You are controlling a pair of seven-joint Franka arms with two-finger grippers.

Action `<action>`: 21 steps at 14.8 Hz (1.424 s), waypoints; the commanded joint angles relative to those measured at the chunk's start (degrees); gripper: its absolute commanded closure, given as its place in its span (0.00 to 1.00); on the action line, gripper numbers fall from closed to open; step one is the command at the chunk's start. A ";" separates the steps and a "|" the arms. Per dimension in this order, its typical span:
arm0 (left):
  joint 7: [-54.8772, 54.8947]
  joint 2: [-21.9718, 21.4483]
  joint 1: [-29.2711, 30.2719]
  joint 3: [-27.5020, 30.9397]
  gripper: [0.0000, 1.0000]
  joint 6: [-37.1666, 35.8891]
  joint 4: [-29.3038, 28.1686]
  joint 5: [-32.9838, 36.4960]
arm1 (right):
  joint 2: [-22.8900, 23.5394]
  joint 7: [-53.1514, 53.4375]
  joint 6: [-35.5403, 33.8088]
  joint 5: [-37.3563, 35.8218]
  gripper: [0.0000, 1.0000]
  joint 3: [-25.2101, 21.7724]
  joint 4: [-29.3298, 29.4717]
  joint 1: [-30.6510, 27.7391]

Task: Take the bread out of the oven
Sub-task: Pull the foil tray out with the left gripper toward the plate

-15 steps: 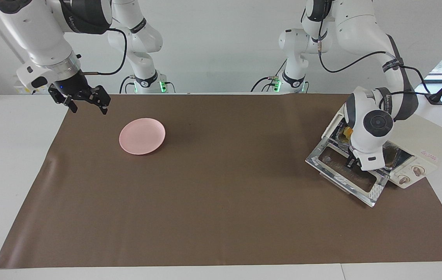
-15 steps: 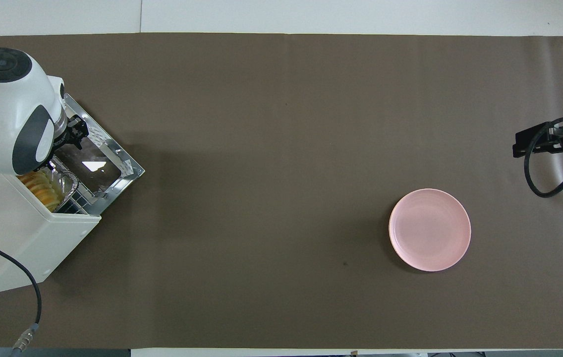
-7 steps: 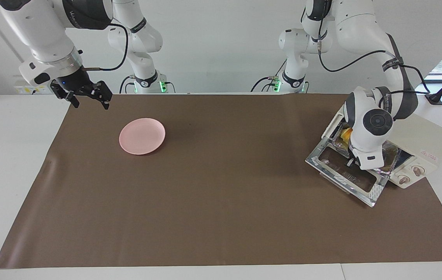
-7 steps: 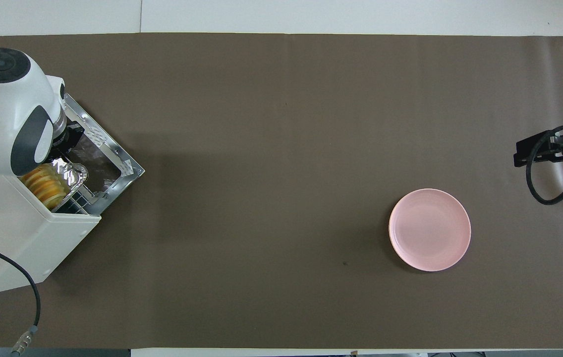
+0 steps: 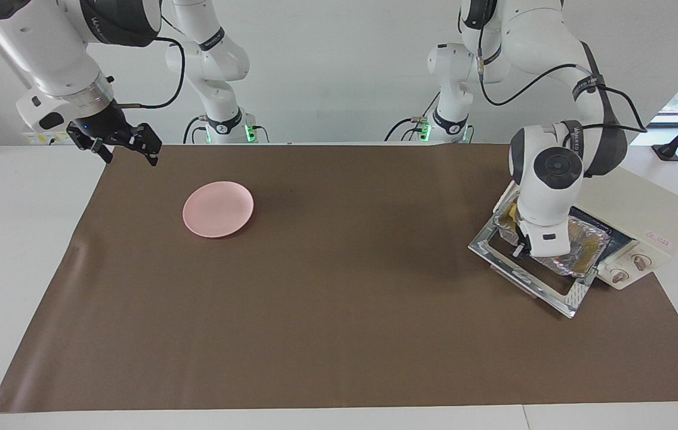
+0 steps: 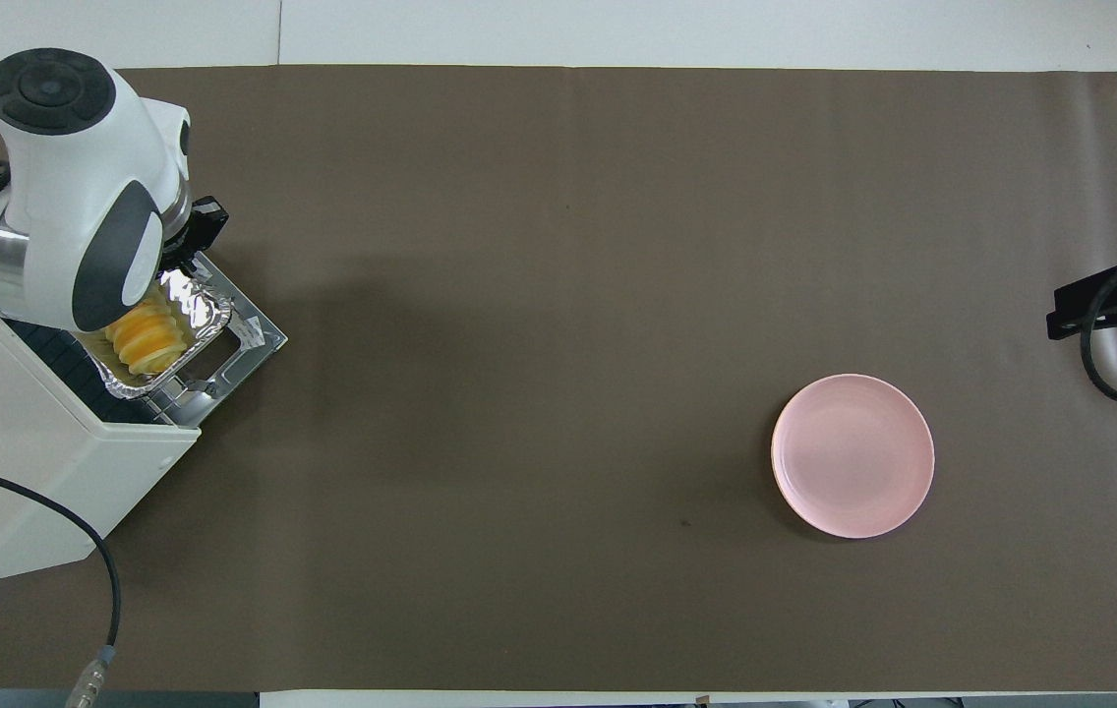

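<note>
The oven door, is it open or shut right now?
Open. The oven door lies folded down flat in front of it, and the foil tray with the bread sits over the door.

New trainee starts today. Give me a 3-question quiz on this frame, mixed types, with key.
1. True or false: the oven door is open and lies flat in front of it.
2. Multiple choice: the bread lies
A. on the plate
B. in the foil tray at the oven mouth
C. bare on the table mat
3. Fill in: the ____ gripper waits in the air over the mat's edge near the plate, while the left gripper is down at the tray.

Key: 1 true; 2 B; 3 right.
</note>
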 commanded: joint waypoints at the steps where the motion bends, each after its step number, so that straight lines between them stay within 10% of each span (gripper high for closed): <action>1: 0.53 1.33 -5.76 0.78 1.00 -1.39 2.15 -1.10 | -1.21 -1.66 0.48 -0.43 0.00 0.51 -1.31 -0.81; 21: -3.43 7.57 -20.63 -8.72 1.00 7.14 10.23 -13.31 | -1.30 -3.59 4.17 0.53 0.00 0.16 -2.63 -3.27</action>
